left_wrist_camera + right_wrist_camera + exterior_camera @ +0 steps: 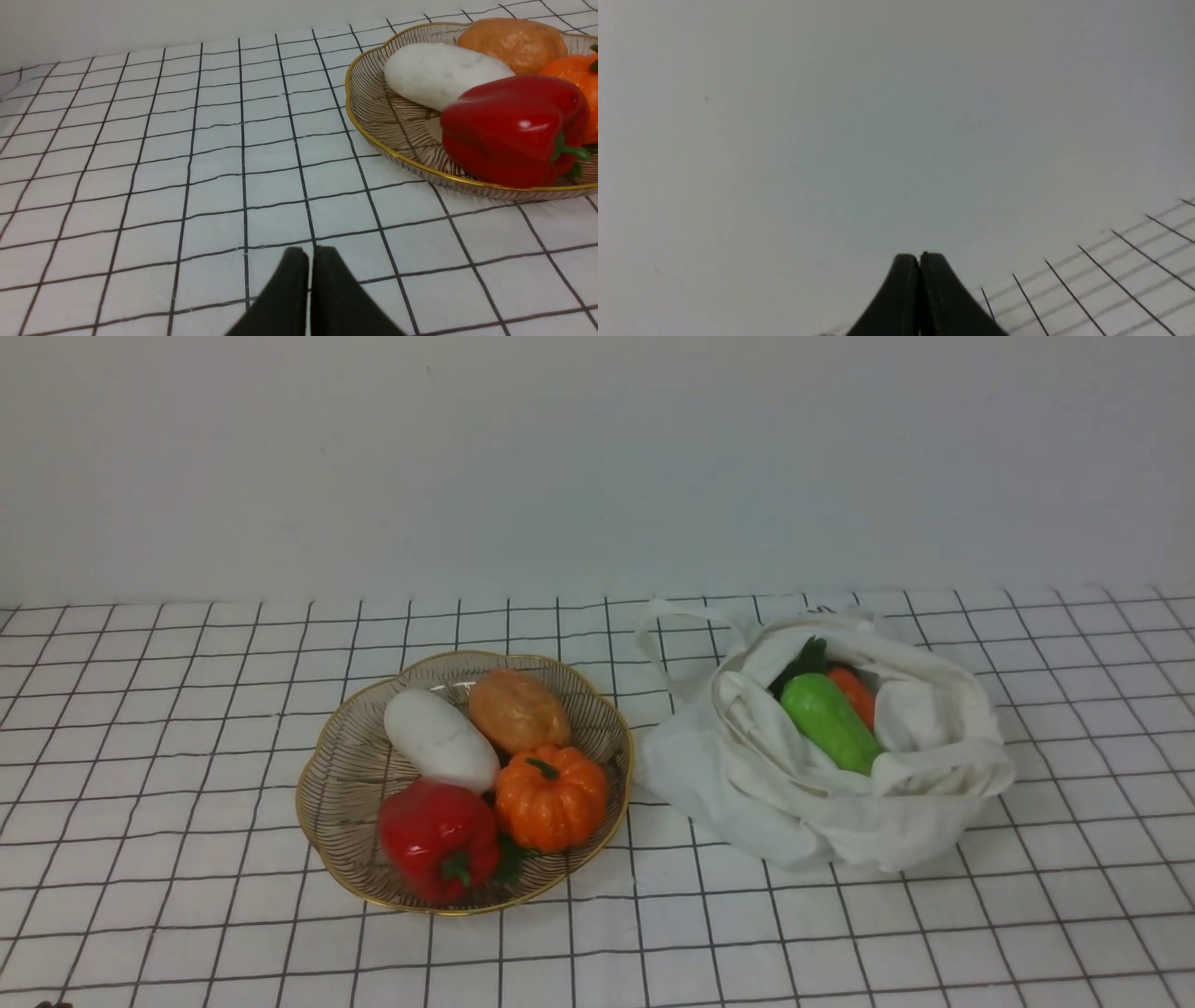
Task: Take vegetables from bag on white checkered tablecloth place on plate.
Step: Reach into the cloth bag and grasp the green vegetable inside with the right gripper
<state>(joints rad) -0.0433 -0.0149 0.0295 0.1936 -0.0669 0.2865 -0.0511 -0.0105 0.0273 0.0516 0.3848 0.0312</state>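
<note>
Green cucumber [829, 721] and carrot [854, 695] lie in bag [747, 784], neither tool near them; left tool [309, 254] clenched empty near plate [345, 775], right tool [920, 259] clenched empty too.

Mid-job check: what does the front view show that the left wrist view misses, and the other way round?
Front only: the white bag, holding the green cucumber and the carrot. Left wrist only: the left tool, jaws together. Both: the checkered tablecloth and the plate with the red pepper, white piece, brown piece and pumpkin.
</note>
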